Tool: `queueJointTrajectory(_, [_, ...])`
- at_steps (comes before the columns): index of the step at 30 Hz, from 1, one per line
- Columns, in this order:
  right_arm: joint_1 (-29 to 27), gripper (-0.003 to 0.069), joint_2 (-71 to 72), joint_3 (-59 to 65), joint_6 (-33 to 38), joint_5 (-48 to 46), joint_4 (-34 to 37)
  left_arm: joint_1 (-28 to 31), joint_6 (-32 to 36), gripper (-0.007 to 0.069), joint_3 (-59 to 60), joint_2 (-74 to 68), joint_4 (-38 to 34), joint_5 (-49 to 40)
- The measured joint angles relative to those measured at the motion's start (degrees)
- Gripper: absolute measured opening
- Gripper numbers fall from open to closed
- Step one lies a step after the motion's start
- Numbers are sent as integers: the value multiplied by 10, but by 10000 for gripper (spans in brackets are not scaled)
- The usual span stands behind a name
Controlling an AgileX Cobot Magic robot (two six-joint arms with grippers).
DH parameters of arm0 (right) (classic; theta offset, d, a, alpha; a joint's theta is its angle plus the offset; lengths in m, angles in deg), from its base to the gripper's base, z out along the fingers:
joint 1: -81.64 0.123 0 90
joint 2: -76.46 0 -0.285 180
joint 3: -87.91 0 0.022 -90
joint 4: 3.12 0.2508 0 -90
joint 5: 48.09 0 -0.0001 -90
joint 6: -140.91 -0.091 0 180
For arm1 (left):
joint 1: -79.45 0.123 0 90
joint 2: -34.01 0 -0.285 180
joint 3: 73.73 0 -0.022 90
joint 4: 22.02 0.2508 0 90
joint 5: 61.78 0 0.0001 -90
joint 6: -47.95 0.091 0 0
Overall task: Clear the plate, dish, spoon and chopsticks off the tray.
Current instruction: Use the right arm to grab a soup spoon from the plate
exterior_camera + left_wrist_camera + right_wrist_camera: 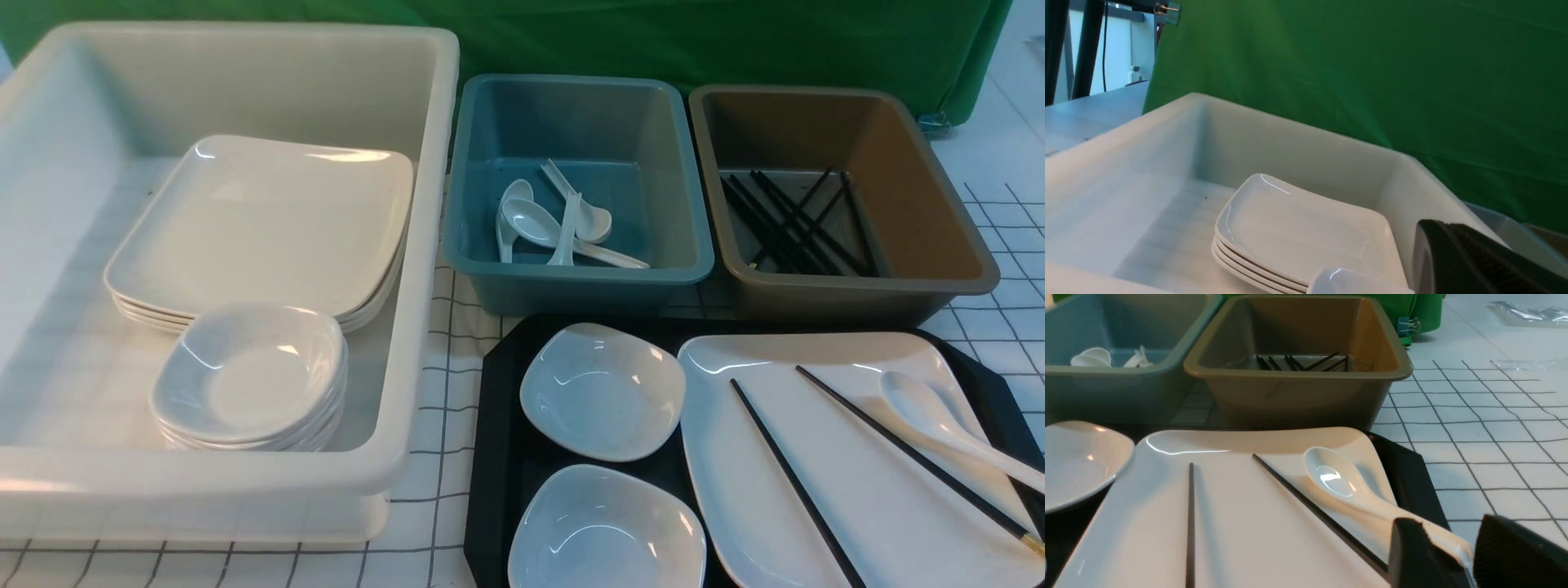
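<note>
The black tray holds two small white dishes and the large square plate. Two black chopsticks and the white spoon lie on the plate. In the right wrist view, my right gripper is partly open around the end of the handle of the spoon, which still rests on the plate. My left gripper looks shut and empty, and hovers in front of the white tub. Neither gripper shows in the front view.
The white tub at the left holds a stack of plates and a stack of small dishes. Behind the tray, a blue tub holds spoons and a brown tub holds chopsticks. A green cloth hangs behind.
</note>
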State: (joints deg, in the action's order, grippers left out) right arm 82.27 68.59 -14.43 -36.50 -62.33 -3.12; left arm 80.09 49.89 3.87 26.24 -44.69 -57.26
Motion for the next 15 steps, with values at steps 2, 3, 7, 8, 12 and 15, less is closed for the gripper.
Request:
queueJointTrajectory(2, [0,247,0,0,31,2,-11,0,-48,21,0,0,-4,10])
queueJointTrajectory(3, [0,247,0,0,46,2,-14,0,-72,21,0,0,-5,23])
queueJointTrajectory(7, [0,247,0,0,67,12,-20,0,-128,21,0,0,9,133])
queueJointTrajectory(8, [0,247,0,0,68,14,-20,0,-132,21,-4,0,25,159])
queueJointTrajectory(12, [0,247,0,0,68,17,-22,0,-150,21,-62,1,123,173])
queueJointTrajectory(15, [0,247,0,0,47,34,0,0,-171,21,-127,-9,185,123])
